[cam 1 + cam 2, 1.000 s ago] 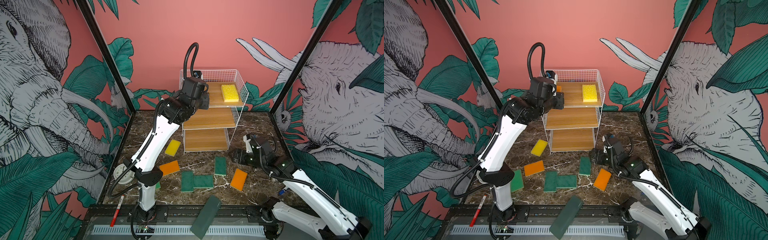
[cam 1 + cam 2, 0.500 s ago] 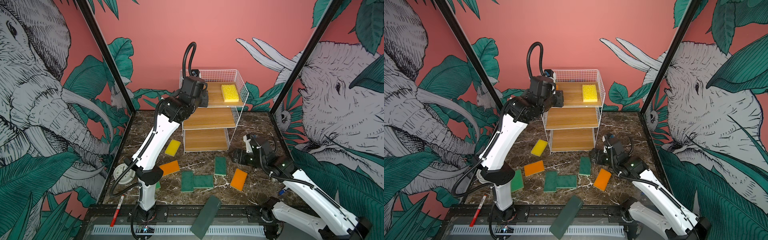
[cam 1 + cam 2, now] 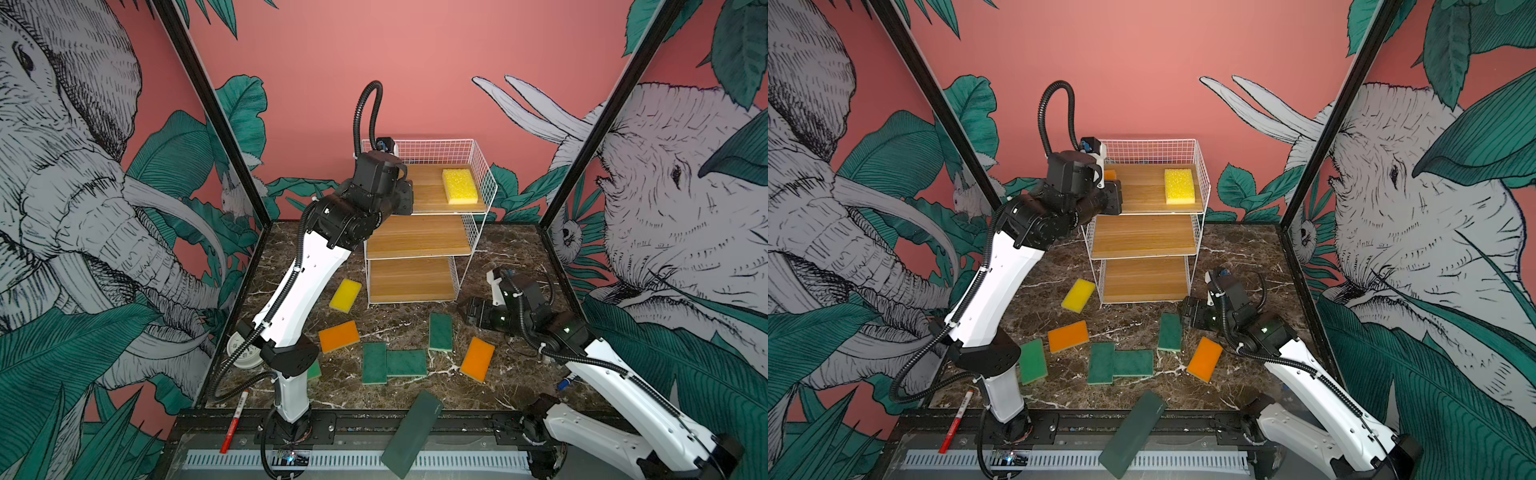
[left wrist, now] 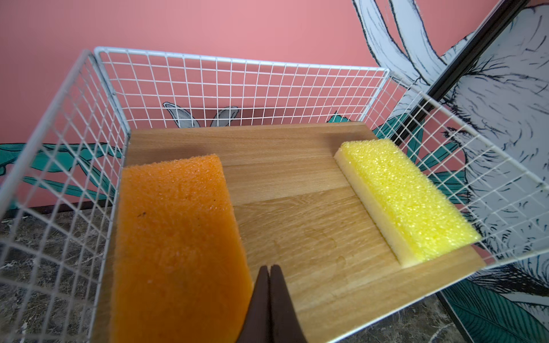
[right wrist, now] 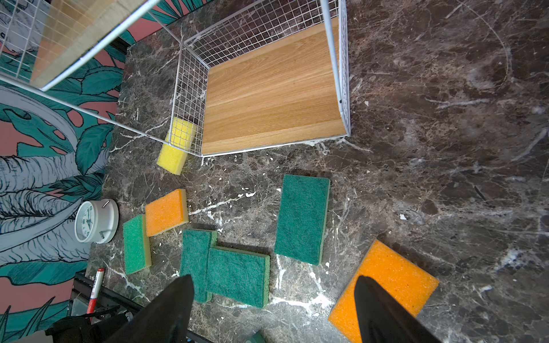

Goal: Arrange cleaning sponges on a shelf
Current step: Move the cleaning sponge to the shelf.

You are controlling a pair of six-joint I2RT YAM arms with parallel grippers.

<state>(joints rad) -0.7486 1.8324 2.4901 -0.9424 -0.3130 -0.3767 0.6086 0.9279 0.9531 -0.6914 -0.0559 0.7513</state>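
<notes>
At the rack's top level, our closed, empty left gripper (image 4: 269,285) hovers beside the shelf's (image 4: 267,148) orange sponge (image 4: 175,237), seemingly released; we'd withdraw straight, right gripper (image 5: 273,300) open.

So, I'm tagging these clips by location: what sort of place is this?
Likely a staged robot test cell, not a home: mural walls, a black frame post, and a marble tabletop holding a shelf.

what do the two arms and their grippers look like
Both arms have white link shells with black joint housings. The left arm carries a black corrugated cable looping high above its wrist; the right arm has thinner black cables. The left gripper and right gripper have dark, tapered fingers.
</notes>
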